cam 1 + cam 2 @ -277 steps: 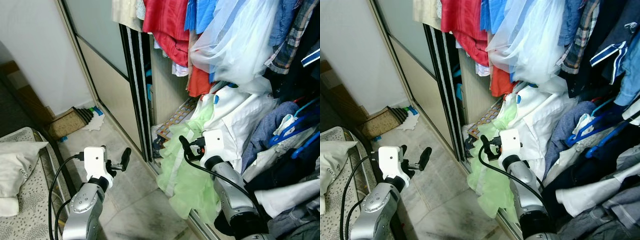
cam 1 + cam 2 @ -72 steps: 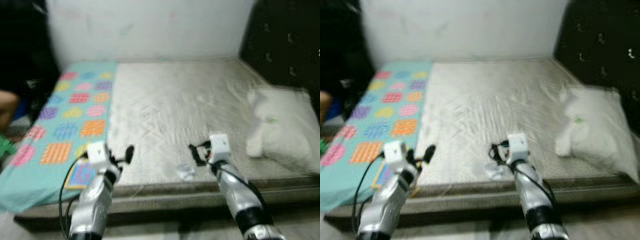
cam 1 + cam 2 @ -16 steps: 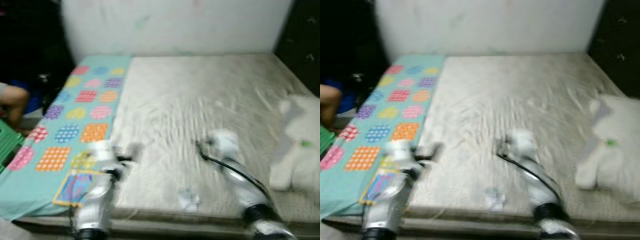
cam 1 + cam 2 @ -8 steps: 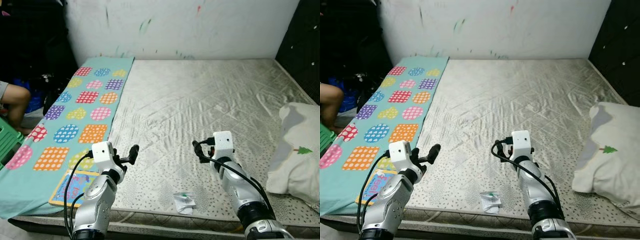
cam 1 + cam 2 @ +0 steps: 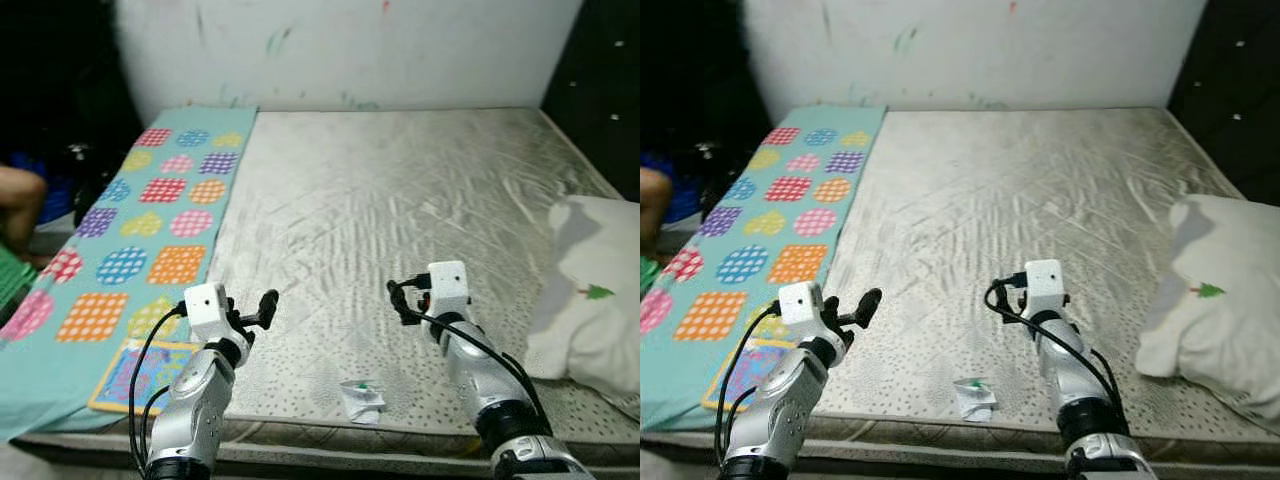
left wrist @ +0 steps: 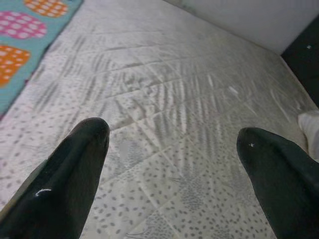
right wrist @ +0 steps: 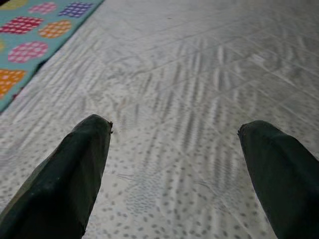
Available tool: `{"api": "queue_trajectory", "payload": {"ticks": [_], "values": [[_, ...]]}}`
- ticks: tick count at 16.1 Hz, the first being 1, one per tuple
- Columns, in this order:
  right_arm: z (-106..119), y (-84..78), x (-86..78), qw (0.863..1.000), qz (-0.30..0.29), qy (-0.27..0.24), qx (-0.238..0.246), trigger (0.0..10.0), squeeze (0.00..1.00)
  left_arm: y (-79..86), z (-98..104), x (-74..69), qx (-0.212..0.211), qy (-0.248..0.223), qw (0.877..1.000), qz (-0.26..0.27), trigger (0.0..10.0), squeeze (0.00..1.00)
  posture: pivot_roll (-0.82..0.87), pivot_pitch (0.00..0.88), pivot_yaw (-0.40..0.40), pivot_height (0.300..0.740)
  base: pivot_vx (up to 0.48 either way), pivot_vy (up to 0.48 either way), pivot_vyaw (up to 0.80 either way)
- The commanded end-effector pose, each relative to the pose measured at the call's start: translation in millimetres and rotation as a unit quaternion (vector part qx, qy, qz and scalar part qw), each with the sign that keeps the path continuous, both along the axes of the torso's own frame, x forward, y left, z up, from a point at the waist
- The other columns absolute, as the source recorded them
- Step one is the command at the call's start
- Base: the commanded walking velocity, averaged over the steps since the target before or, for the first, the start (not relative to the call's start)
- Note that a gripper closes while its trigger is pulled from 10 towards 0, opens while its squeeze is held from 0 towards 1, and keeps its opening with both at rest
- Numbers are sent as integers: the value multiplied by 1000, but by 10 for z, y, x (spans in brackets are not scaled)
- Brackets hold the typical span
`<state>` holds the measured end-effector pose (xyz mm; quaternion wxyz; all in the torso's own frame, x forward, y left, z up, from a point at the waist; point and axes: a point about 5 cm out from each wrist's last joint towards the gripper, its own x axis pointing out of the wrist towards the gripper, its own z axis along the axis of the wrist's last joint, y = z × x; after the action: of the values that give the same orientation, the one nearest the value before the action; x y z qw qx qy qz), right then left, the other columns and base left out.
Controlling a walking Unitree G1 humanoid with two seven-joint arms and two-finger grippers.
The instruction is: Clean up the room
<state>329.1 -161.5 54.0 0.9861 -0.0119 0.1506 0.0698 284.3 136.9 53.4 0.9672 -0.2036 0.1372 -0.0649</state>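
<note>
A bare grey quilted mattress (image 5: 400, 190) lies in front of me. A small crumpled white wrapper (image 5: 361, 399) with a green mark sits near its front edge, between my two arms. My left gripper (image 5: 262, 308) hovers open above the mattress, to the left of the wrapper. Right of the wrapper and a little farther back, my right gripper (image 5: 397, 300) is also open. Both wrist views show wide-spread black fingers (image 6: 75, 164) (image 7: 79, 164) over the empty mattress surface.
A teal blanket (image 5: 150, 220) with coloured polka-dot squares covers the bed's left strip; a colourful book (image 5: 140, 372) lies on it near the front. A white pillow (image 5: 590, 290) rests at the right. A person's knee (image 5: 18, 200) shows at far left. A white wall (image 5: 350, 45) stands behind.
The view has shifted slightly and is a little blurred. Both grippers stay open; the wrapper has not moved.
</note>
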Motion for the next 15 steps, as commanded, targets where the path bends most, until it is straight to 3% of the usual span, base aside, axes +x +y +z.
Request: {"api": "queue_trajectory", "payload": {"ticks": [1, 5, 7, 9, 11, 15], "values": [[26, 10, 29, 1000, -1, -3, 5, 10000, 0, 35, -32, -9, 7, 11, 1000, 5, 10000, 0, -83, 0, 43, 740, 0, 0, 0], [31, 3, 33, 1000, -7, -5, 12, 10000, 0, 39, -33, 2, 9, 13, 1000, 4, 10000, 0, -85, 0, 47, 740, 0, 0, 0], [105, -5, 34, 998, -24, -35, 48, 10000, 0, 56, 20, 1, 17, -1, 1000, 3, 10000, 0, -88, 0, 48, 740, 0, 0, 0], [196, -67, 1, 995, -41, -64, 64, 10000, 0, 185, 164, -88, 66, -45, 997, -4, 10000, 0, -87, 0, 50, 740, 0, 0, 0], [186, -120, -94, 995, -46, -68, 59, 10000, 0, 419, 155, -218, 93, -43, 994, 23, 10000, 0, -80, 0, 48, 740, 0, 0, 0], [124, -234, -258, 996, -53, -61, 45, 10000, 0, 638, 159, -307, 101, -44, 992, 65, 10000, 0, -76, 0, 46, 740, 0, 0, 0]]}}
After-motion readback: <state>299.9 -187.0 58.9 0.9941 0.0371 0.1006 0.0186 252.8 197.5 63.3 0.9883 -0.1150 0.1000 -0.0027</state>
